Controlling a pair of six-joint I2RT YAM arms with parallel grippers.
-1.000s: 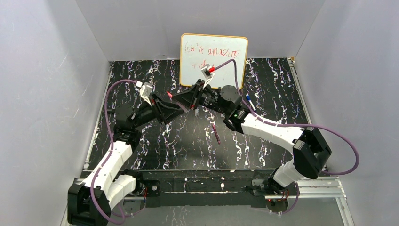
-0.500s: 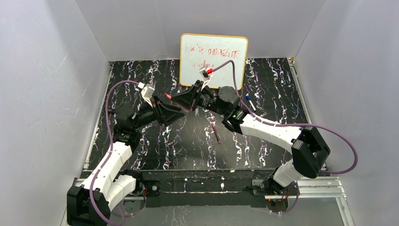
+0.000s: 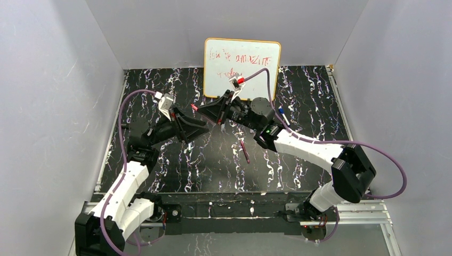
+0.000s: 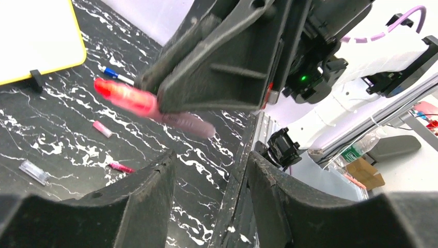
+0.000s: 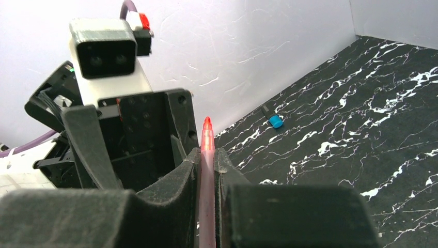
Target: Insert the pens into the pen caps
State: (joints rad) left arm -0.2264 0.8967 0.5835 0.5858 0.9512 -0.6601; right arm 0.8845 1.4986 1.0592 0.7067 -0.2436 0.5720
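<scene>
Right fingers point(image 3: 202, 110): pressed in on a pink pen point(image 5: 207, 135), pinching its barrel. The red tip pokes out past the fingertips and the rest runs back between them.
Left fingers point(image 3: 204, 125): spread. Nothing shows in the gap from the wrist view; the counter point(image 3: 213, 165) shows through it.
Pen against left fingers: held aloft, ahead of and above the left fingertips. It lies across their gap, not in it, and is apart from them. It is blurred in the left wrist view.
Facing: the two sets of fingers point toward each other, tips near.
Pink cap point(image 4: 102, 128): flat on the counter, beyond the left fingertips and under the held pen.
Magenta piece point(image 4: 121, 167): nearer the left fingertips than the pink cap. Cap or pen, cannot tell.
Grey cap point(image 4: 33, 171): on the counter, off to the left of the left fingers, apart from the others.
Blue-ended pen point(image 4: 116, 76): on the counter, farther out past the held pen's tip.
Maroon pen point(image 3: 244, 151): flat on the counter, back behind the right fingertips on the wrist side, well apart.
Blue stub point(image 5: 274, 120): on the counter beyond the right fingertips, to their right, by the wall.
Whiteboard point(image 3: 241, 66): upright beyond both sets of fingers, red scrawl on it.
</scene>
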